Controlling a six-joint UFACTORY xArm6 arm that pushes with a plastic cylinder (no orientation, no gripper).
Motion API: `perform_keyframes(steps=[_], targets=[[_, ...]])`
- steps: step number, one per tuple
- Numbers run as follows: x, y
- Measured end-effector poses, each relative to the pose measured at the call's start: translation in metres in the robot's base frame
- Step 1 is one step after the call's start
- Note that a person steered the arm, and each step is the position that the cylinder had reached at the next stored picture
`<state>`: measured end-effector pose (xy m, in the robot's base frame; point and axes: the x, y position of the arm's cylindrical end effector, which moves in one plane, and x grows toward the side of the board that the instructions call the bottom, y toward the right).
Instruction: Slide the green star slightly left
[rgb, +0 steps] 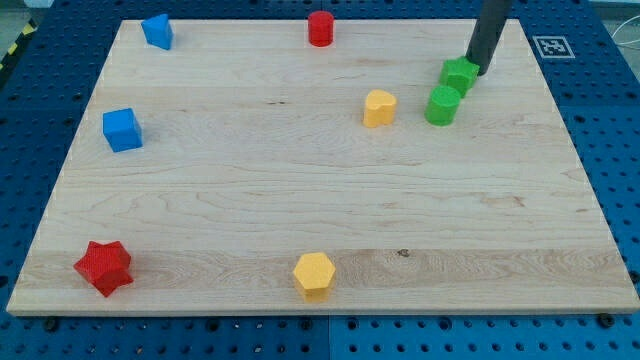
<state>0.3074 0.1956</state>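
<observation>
The green star lies near the view's top right on the wooden board. My tip is at the star's right edge and seems to touch it. The dark rod rises from there out of the view's top. A green cylinder stands just below and slightly left of the star, very close to it.
A yellow block lies left of the green cylinder. A red cylinder is at top centre. Two blue blocks are at the left. A red star and a yellow hexagon lie near the bottom.
</observation>
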Motion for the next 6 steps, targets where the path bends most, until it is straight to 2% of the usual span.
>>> perform_keyframes(steps=[1, 3, 4, 6], targets=[[0.006, -0.034], [0.017, 0.005], [0.022, 0.006], [0.022, -0.049]])
